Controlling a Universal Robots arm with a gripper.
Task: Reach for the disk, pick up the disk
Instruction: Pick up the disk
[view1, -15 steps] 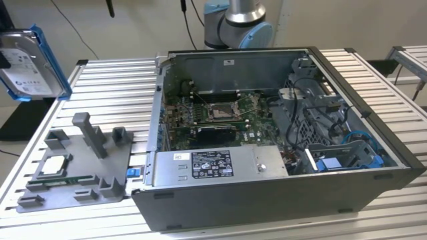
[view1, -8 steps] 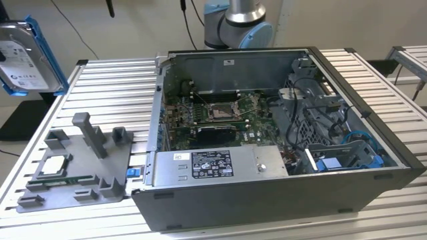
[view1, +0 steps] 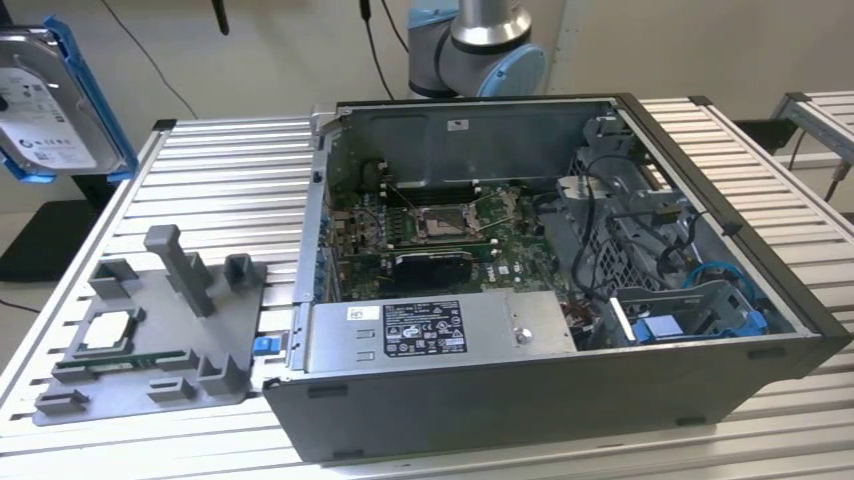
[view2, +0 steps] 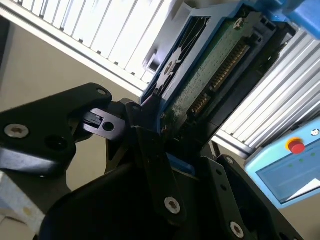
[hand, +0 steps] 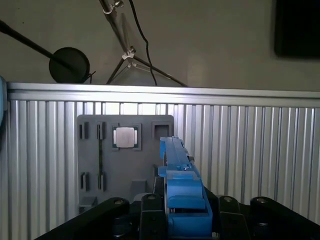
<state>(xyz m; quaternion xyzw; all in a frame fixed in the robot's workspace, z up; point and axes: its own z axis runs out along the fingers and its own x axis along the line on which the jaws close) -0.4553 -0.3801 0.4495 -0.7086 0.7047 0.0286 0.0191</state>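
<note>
exterior view. the disk (view1: 51, 95) hangs in the air at the exterior view's upper left. its label side faces the camera, blue rails run along its long edges, and it is well clear of the ribbed table (view1: 227, 180). on the table beneath lies the grey tray (view1: 154, 340) with the processor chip (view1: 107, 330) seated in one pocket. the open computer case (view1: 534, 410) stands at the centre and toward the exterior view's right, with the arm (view1: 481, 35) rising behind it. since the disk rests on no surface, the pick-up is judged done.

second wrist view. the gripper (view2: 177, 131) is clamped on the disk (view2: 215, 65). one black finger (view2: 150, 140) bears on a blue rail, and the other side closes against the opposite edge. the green circuit-board face is exposed toward this camera. gripping across the rails looks deliberate, as it keeps pressure off the board and the label face.

first wrist view. the disk (hand: 177, 170) shows edge-on, a blue rail running straight out from the gripper (hand: 187, 212), because this camera looks along the disk's plane. beyond it lie the grey tray (hand: 125, 160) and the processor chip (hand: 125, 136) on the table (hand: 250, 150). the disk appears apart from all three, carried by the clamped fingers alone.
</note>
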